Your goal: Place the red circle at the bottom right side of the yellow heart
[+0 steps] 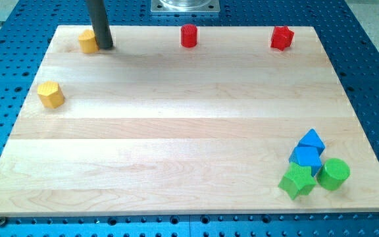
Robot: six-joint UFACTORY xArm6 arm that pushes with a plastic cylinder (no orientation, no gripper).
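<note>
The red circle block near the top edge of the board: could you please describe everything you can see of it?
The red circle is a small, squat cylinder, solid red and matte, looking like painted wood or plastic. It stands upright on its flat base on the wooden board, close to the top edge and near the middle of its width. Nothing touches it: the red star sits well to the view's right, and my tip is far to the view's left beside a yellow block.

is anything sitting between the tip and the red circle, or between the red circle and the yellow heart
Nothing visible does. My tip rests beside a yellow block at the view's top left; that block is the heart. The board is bare from there to the red circle.
</note>
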